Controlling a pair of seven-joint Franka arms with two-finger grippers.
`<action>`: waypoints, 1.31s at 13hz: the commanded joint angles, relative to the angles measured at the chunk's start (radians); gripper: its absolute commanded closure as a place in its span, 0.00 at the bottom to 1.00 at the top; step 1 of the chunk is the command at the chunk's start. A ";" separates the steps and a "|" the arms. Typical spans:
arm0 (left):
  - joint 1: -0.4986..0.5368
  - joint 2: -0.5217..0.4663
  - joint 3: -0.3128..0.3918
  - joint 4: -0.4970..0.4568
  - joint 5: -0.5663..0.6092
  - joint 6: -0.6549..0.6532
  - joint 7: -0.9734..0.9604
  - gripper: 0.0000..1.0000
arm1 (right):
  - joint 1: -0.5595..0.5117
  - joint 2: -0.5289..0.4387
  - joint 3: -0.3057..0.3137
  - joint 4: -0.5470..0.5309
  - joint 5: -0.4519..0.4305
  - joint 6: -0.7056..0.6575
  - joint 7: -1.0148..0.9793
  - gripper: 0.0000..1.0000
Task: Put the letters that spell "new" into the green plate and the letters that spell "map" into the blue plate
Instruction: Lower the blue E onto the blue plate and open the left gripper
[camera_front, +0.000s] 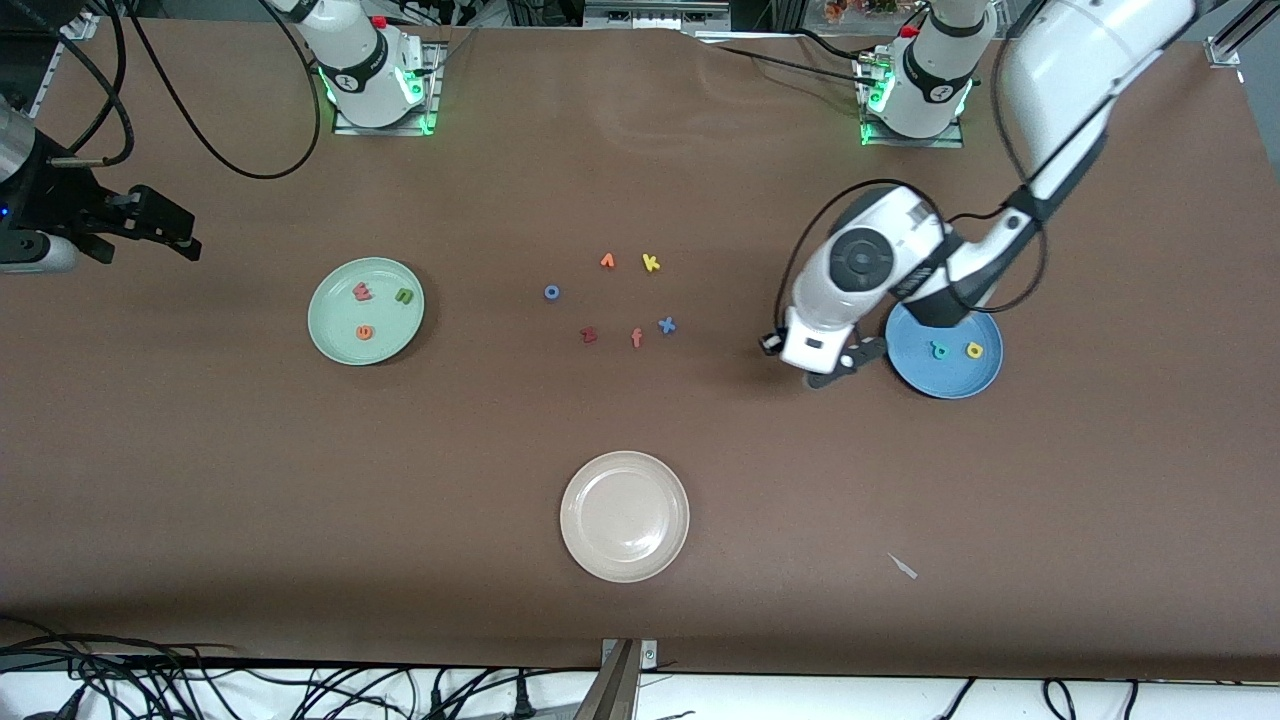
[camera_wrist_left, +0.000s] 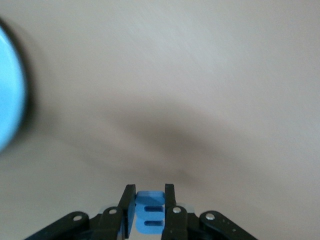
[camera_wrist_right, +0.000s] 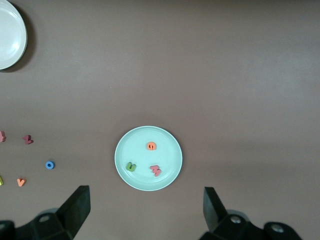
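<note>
**Beside the blue plate, the last "map" letter rides in the left gripper**

Beside the blue plate, on the edge toward the table's middle, the left gripper hangs just short of the rim, jaws clenched on the light blue "m"; this looks like the final carry. The green plate, well apart toward the right arm's end, already holds the pinkish-red "w", green "n" and orange "e", so "new" seems finished. The right gripper waits high with fingers spread wide, nothing in them. Inside the blue plate lie the teal "p" and yellow "a", close together, leaving room for the third.
</note>
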 joint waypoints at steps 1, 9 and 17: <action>0.127 -0.004 -0.035 0.003 0.021 -0.126 0.197 0.96 | -0.014 -0.030 0.012 -0.029 0.004 0.006 -0.006 0.00; 0.270 0.037 0.105 -0.003 0.066 -0.171 0.653 0.96 | -0.014 -0.030 0.014 -0.027 0.004 0.006 -0.006 0.00; 0.279 0.054 0.101 0.099 0.101 -0.197 0.729 0.00 | -0.016 -0.028 0.008 -0.027 0.004 0.006 -0.008 0.00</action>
